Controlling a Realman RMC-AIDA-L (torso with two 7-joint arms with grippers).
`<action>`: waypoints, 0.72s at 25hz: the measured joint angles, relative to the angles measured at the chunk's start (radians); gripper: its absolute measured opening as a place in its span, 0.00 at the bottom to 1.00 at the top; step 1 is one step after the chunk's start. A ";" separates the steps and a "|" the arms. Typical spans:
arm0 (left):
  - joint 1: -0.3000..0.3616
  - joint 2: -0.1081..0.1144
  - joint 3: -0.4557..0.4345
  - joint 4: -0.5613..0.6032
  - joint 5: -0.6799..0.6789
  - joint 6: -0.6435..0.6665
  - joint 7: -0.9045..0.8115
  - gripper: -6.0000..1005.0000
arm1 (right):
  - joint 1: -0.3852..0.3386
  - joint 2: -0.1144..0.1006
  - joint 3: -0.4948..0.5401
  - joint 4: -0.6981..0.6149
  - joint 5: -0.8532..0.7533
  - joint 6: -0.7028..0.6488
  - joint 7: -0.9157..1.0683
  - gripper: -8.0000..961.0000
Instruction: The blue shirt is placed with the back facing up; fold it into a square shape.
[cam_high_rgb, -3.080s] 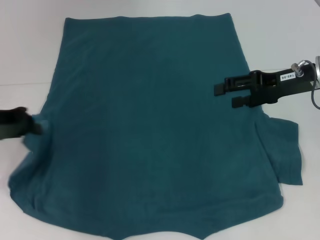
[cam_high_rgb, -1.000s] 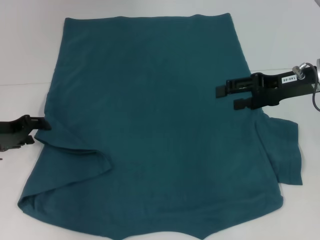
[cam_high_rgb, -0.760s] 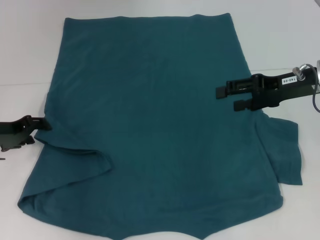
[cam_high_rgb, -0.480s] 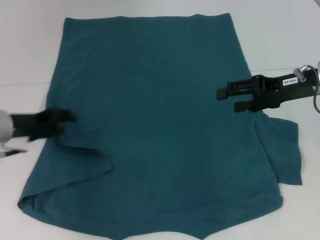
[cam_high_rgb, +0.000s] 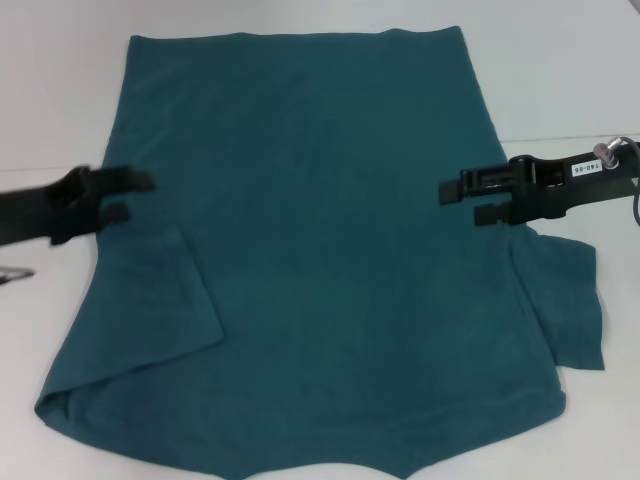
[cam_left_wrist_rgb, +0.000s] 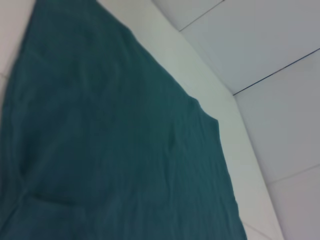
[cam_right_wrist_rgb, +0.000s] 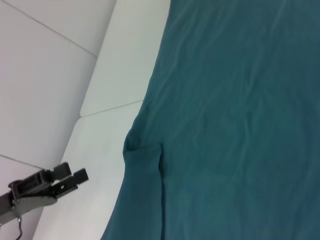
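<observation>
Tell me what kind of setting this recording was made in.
Probably a lab or test bench rather than a home. The blue shirt lies spread on a plain white table, with the left gripper and right gripper open above it, and bare pale panelled walls beyond.

A large dark teal-blue short-sleeved cotton T-shirt (cam_high_rgb: 320, 250) is spread plain side up across a white worktop (cam_high_rgb: 60, 90), its straight hem at the far edge. The shirt's left sleeve is seen folded inward over the body, forming a flap with a slanted edge – the right sleeve lies flat, sticking out to the side. The black left tool (cam_high_rgb: 128, 196) is held over the shirt's left edge, just above the folded flap, its two fingers parted. The black right tool (cam_high_rgb: 462, 203) is poised over the shirt's right edge near the sleeve – fingers likewise apart, gripping nothing.
</observation>
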 joint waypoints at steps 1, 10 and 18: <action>0.013 0.003 0.000 0.008 0.007 0.020 0.001 0.63 | 0.000 0.000 -0.001 -0.002 0.000 -0.001 -0.016 0.98; 0.137 -0.005 -0.019 0.171 0.072 0.453 0.131 0.63 | -0.026 0.003 -0.001 -0.050 -0.005 0.018 -0.115 0.98; 0.177 -0.032 -0.025 0.179 0.076 0.497 0.132 0.63 | -0.047 -0.045 0.001 -0.139 -0.216 -0.026 0.005 0.98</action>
